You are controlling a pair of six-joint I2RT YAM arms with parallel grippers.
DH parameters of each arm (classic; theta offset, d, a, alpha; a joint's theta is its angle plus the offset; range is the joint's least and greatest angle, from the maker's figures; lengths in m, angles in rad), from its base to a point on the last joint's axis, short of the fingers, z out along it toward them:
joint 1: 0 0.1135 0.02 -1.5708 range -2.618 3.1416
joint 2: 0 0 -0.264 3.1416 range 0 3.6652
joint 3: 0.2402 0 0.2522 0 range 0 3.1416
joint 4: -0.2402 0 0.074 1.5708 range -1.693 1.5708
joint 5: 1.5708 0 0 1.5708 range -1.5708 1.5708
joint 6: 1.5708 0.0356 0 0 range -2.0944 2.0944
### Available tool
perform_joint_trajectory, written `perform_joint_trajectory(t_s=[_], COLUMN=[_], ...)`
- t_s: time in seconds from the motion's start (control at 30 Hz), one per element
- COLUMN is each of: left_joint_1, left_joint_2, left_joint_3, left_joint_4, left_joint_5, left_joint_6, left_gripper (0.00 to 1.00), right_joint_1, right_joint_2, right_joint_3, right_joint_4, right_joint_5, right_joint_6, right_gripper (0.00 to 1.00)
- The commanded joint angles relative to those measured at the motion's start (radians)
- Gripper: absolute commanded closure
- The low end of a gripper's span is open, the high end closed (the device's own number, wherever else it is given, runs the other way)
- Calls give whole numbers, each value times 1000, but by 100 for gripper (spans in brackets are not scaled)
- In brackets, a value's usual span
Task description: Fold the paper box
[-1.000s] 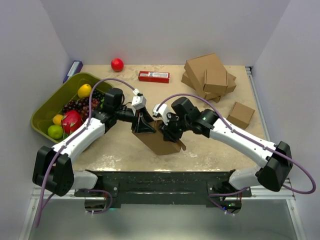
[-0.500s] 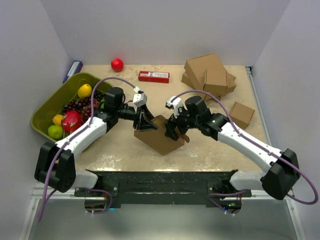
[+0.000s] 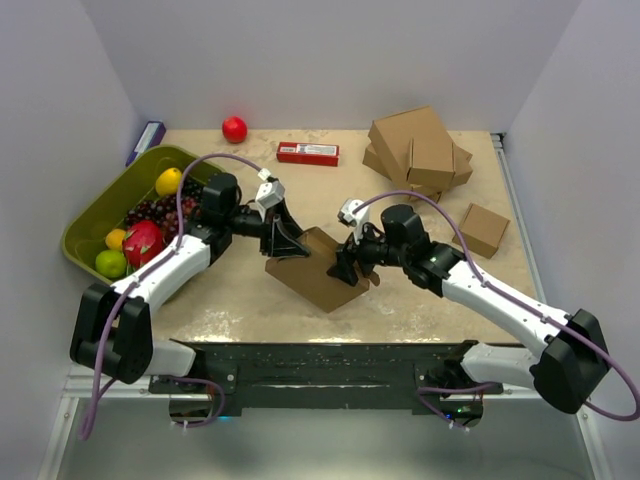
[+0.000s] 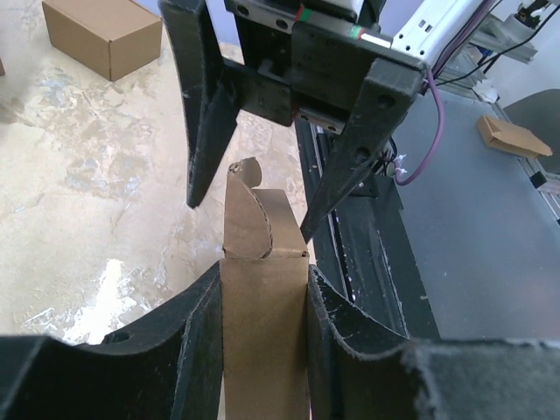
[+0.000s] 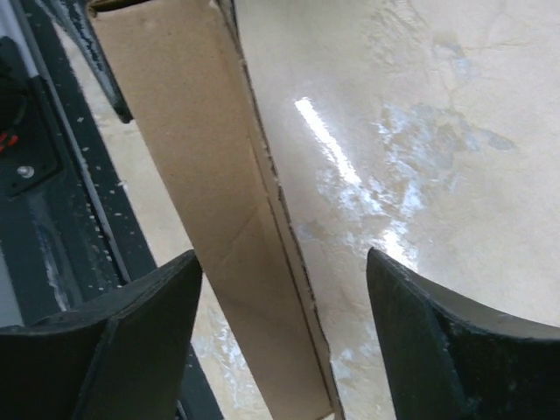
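The paper box (image 3: 318, 272) is a thin brown cardboard mailer, tilted up off the table at the centre. My left gripper (image 3: 289, 246) is shut on its upper left end. In the left wrist view the box (image 4: 262, 341) sits pressed between both fingers (image 4: 197, 328), with a curled flap at its far end. My right gripper (image 3: 349, 266) stands open at the box's right end. In the right wrist view the box's narrow side (image 5: 197, 175) runs between the spread jaws, close to the left finger (image 5: 131, 341) and clear of the right one.
A green basket (image 3: 96, 196) of fruit stands at the left. A red ball (image 3: 234, 129) and a red packet (image 3: 307, 153) lie at the back. A pile of cardboard boxes (image 3: 415, 150) sits back right, with a small brown box (image 3: 482, 229) nearer.
My right gripper has opened, let go of the box and stayed at its right end. The left gripper keeps its hold and has shifted slightly back and left with the box.
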Motion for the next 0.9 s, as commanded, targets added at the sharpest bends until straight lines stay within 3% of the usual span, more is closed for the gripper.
perform_joint_trajectory(t_s=[0.0,0.37,0.43,0.47,0.57,0.67,0.87], left_joint_1=[22,37,37,37,37,37,37], left_joint_2=[-37,-50,-54,-55,-67,-104,-181], left_joint_3=[-1,-7,-1,8,40,42,21], left_joint_4=[57,57,33,-37,-116,-134,-134], left_joint_5=[57,22,-21,-71,-180,-300,-487], left_joint_6=[-35,-30,-6,20,94,115,134], left_gripper=[92,89,77,56,29,23,20], right_joint_1=[-5,-3,-5,-5,-3,-3,1], right_joint_2=[4,19,21,24,33,56,117], right_joint_3=[-14,30,44,59,102,168,280], right_joint_4=[67,7,-17,-31,-94,-198,-369], right_joint_5=[-73,-114,-87,-77,-16,69,206], right_joint_6=[11,-6,-6,-6,-10,-16,-27], right_gripper=[35,72,73,74,76,80,81])
